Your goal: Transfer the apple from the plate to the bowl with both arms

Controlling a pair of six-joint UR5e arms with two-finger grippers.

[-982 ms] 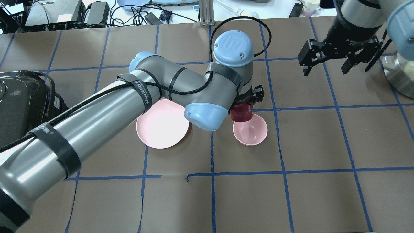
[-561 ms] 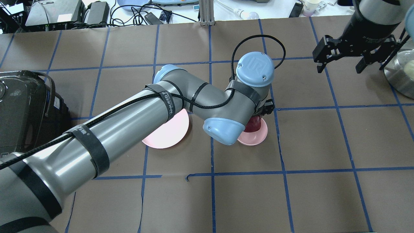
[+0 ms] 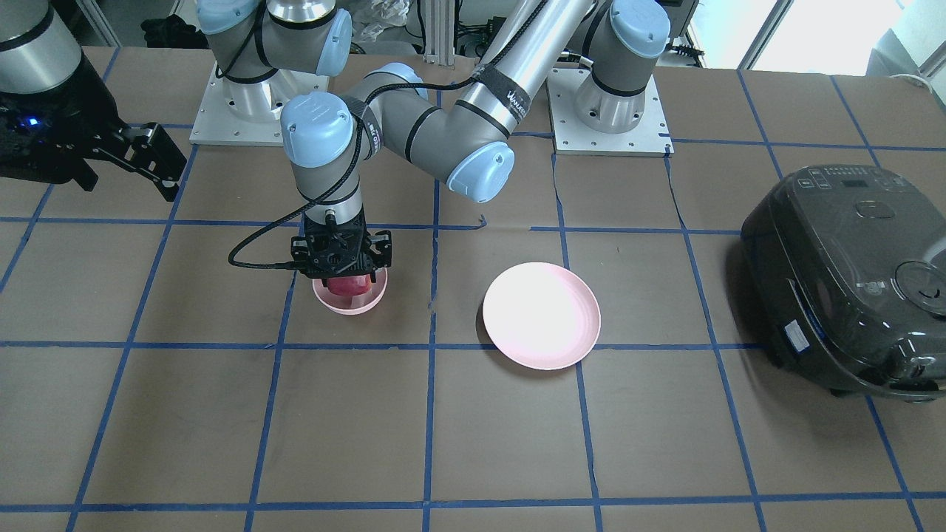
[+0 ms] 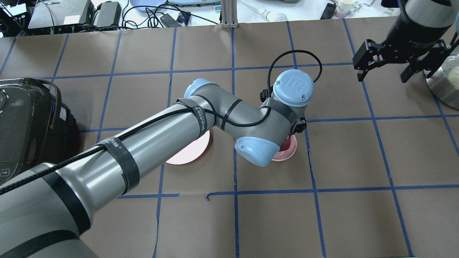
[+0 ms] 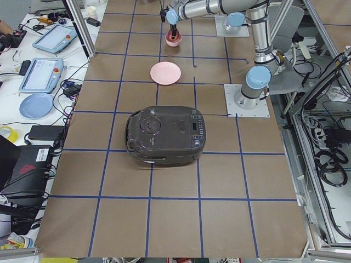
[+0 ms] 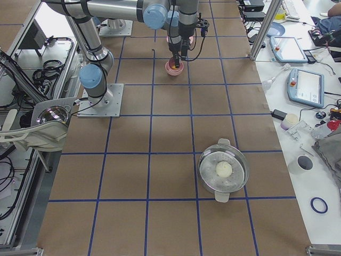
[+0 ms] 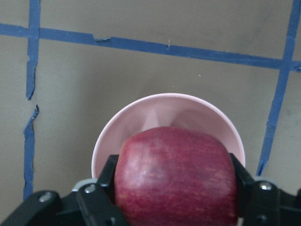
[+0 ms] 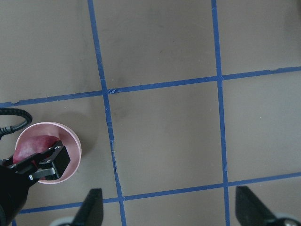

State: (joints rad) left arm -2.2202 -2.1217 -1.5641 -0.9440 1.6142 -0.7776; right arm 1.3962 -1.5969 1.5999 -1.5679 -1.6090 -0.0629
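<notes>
mottled blocky apple (image 7: pixel 175 176) in smooth round bowl (image 7: pixel 155 110)

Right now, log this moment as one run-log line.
stage: placing | left hand: shut on apple | apple: being lowered into bowl | right hand: open, empty | plate: empty | release: not yet

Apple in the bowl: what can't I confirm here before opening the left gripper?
- Whether the apple rests on the floor of the bowl: in the left wrist view, the apple itself covers it.
- Overhead: the left arm's wrist hides the left gripper and most of the bowl.
- Side views: everything there is too small.
</notes>
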